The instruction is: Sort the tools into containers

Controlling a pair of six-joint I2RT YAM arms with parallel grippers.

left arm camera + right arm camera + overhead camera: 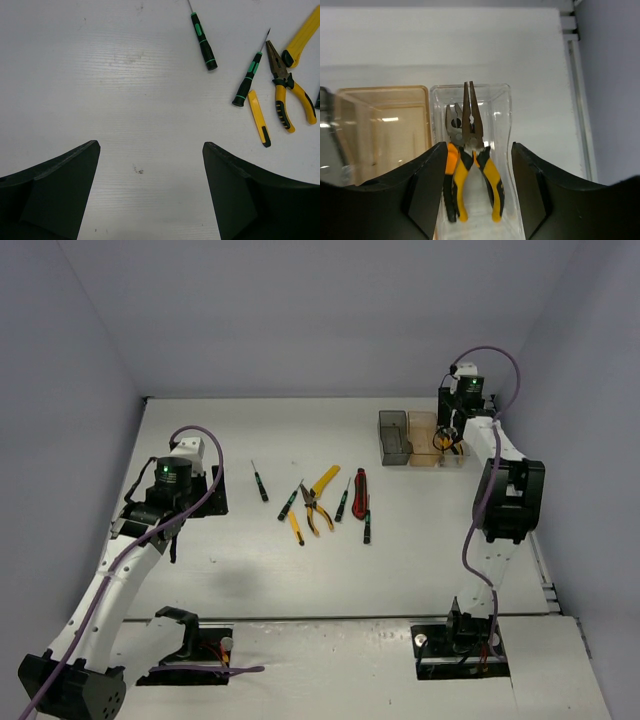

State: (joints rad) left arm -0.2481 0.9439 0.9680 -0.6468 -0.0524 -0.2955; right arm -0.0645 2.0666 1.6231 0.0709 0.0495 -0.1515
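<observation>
Several tools lie mid-table: a yellow-and-black pliers (316, 510) (287, 92), black-green screwdrivers (259, 483) (202, 40), a yellow utility knife (325, 480) (302, 35) and a red utility knife (360, 494). Three bins stand at the back right: smoky grey (392, 436), amber (423, 438) (382, 125) and clear (455, 452) (505, 115). The clear bin holds two pliers, one yellow-handled (487, 172) and one orange-handled (451, 165). My right gripper (452, 430) (479, 170) hangs open and empty above the clear bin. My left gripper (200, 495) (150, 160) is open and empty over bare table, left of the tools.
A second screwdriver (248, 82) and a small yellow knife (260, 117) lie beside the pliers. Two more screwdrivers (343, 502) (367, 525) lie by the red knife. A rail (577, 110) runs along the table's right edge, with the wall just beyond.
</observation>
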